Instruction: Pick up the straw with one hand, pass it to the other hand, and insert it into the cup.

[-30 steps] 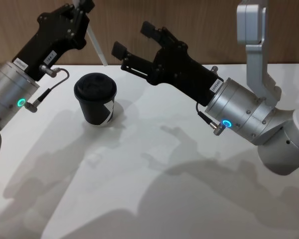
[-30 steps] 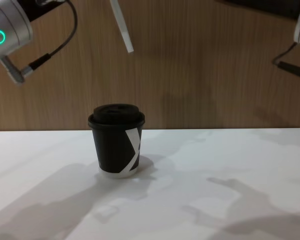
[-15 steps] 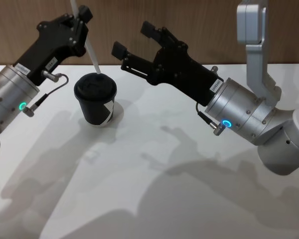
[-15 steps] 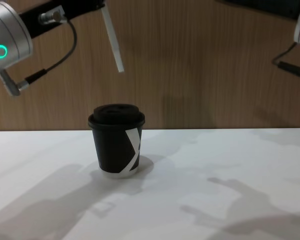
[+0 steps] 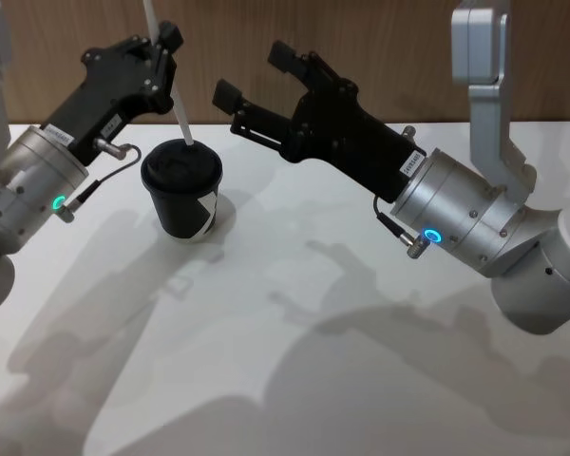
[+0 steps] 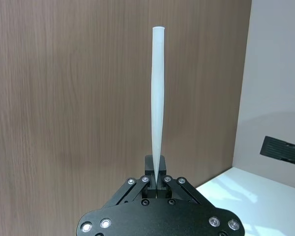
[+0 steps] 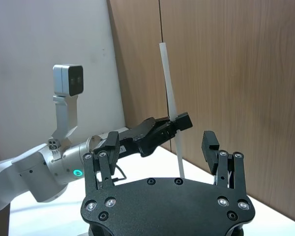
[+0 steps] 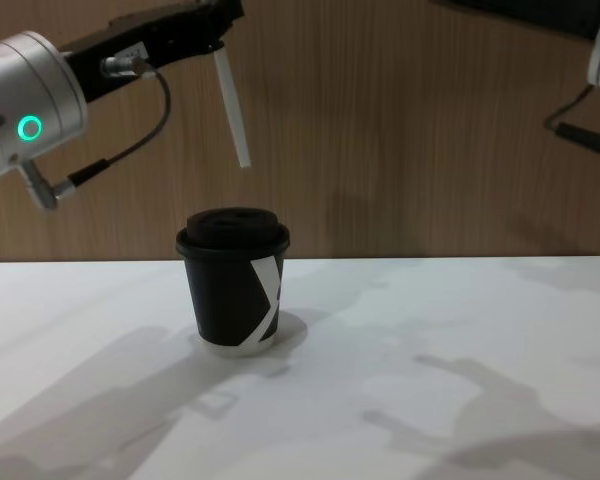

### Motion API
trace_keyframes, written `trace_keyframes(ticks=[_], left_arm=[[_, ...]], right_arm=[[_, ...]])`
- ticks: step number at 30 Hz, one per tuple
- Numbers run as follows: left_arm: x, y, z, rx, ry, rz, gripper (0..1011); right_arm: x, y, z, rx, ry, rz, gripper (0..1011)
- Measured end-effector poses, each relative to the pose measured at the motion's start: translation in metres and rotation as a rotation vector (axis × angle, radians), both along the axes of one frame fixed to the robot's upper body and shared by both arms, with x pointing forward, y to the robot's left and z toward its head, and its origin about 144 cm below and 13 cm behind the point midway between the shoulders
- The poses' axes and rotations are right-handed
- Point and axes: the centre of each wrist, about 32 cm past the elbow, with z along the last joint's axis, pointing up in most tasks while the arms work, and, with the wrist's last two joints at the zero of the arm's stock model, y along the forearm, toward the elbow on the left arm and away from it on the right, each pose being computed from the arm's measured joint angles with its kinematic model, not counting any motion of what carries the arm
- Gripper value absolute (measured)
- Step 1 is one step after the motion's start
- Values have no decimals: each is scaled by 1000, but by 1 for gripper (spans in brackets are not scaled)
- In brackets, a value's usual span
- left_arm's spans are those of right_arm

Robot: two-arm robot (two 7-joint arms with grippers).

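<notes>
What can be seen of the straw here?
The straw is a thin, straight white tube, plastic-looking. The left gripper pinches it partway along, its upper part standing free. It is slightly tilted, its lower end in the air above the lid of the cup, clear of it in the chest view.
</notes>
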Motion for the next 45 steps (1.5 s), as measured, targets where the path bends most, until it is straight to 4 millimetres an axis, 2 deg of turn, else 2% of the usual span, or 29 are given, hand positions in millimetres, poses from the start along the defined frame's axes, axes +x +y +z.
trace_keyframes(ticks=[19,45], left_arm=[[13,-12,-5,87,-22,56,3],[16,-24,-8,184,-22,111,3]], right_arm=[[0,0,0,0,0,0,1001],[0,0,0,0,0,0,1001]])
